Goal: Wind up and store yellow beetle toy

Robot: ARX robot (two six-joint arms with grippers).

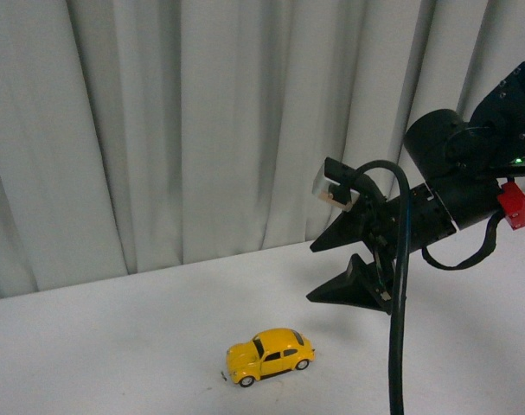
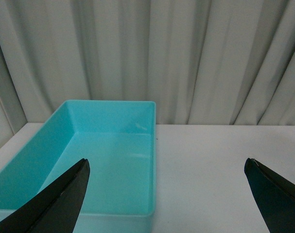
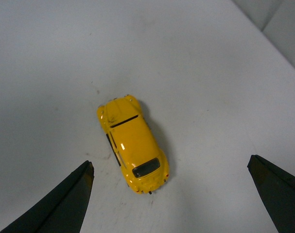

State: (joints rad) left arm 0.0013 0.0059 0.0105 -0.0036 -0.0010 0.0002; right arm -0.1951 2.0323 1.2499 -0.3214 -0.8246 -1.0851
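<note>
The yellow beetle toy (image 1: pixel 270 355) stands on its wheels on the white table, near the front edge in the front view. My right gripper (image 1: pixel 314 272) hangs open in the air above it and to its right, not touching it. In the right wrist view the yellow beetle toy (image 3: pixel 132 142) lies below the open right gripper (image 3: pixel 169 165), closer to one finger than the other. The left gripper (image 2: pixel 166 162) is open and holds nothing; it does not show in the front view.
A turquoise rectangular bin (image 2: pixel 35 167) with nothing inside it sits on the table, below one finger (image 2: pixel 72 191) in the left wrist view. Grey curtains (image 1: pixel 201 121) hang behind the table. A black cable (image 1: pixel 399 285) droops from the right arm.
</note>
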